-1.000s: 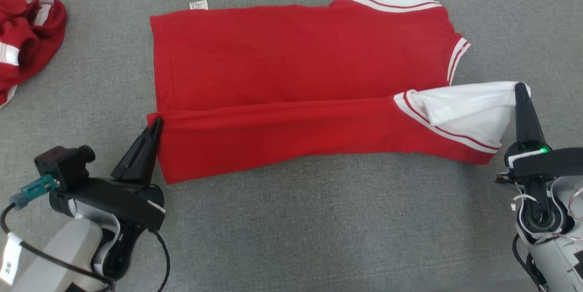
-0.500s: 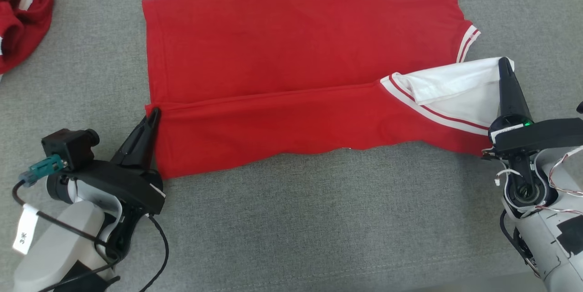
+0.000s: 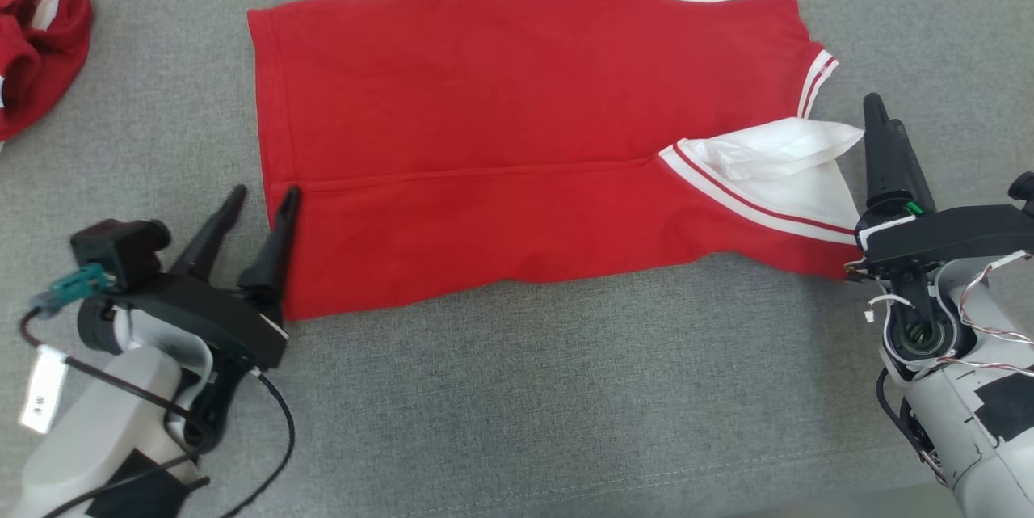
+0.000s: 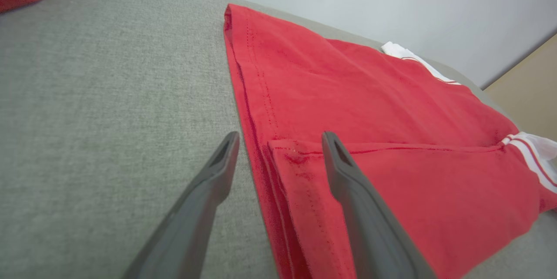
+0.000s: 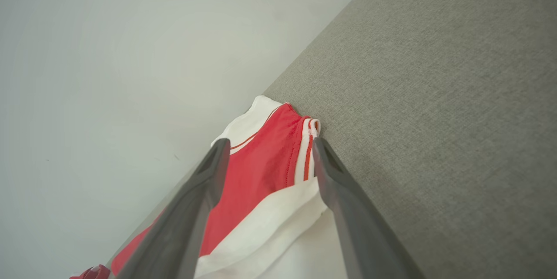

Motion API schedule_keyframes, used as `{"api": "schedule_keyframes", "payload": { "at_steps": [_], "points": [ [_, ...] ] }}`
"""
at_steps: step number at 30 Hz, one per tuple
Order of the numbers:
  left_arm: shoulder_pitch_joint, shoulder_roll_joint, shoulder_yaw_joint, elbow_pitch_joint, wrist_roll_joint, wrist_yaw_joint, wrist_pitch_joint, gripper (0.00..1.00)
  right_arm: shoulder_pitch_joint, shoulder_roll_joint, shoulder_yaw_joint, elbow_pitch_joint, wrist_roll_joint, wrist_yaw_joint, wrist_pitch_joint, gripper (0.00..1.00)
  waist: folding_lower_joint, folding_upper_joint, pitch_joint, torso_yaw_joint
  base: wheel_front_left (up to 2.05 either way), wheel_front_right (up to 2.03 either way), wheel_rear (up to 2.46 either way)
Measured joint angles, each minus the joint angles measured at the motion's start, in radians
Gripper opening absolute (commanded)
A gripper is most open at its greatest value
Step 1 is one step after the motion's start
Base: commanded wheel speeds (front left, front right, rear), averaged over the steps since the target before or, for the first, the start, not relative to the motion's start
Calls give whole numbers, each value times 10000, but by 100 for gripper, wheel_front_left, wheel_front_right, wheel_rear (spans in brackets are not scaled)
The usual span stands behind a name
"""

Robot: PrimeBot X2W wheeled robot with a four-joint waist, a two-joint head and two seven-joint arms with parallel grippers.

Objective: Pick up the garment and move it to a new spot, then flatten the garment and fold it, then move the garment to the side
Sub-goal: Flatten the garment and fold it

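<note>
Pincers nearest us: our left pincer [image 3: 262, 199] stands wide and holds nothing, one dark tapered finger over the near-left folded corner of the garment [image 3: 517, 98], the other over the grey woven counter [image 3: 517, 405]. Our right pincer [image 3: 882, 118] is parted too, holding nothing, just beside the rumpled white sleeve [image 3: 775, 154]. The soft red knit garment lies flat mid-counter, its near strip folded over. At far left lies a bunched red cloth heap [image 3: 36, 57].
</note>
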Motion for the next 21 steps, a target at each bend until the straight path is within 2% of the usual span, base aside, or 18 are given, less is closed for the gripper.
{"api": "schedule_keyframes", "payload": {
  "at_steps": [9,19,21],
  "points": [
    [338,136,382,-290,-36,0,-2,100,456,-224,-556,-136,6,0,-23,100,0,0,-442,-9,0,0,0],
    [1598,33,986,-466,422,4,0,100,1770,-291,-757,-662,-1308,0,-23,100,-1,-1,-1173,-61,0,0,0],
    [1826,-69,1108,-591,711,125,0,100,2077,-290,-782,-750,-1772,0,-23,100,-1,-1,-1332,-79,0,0,0]
  ]
}}
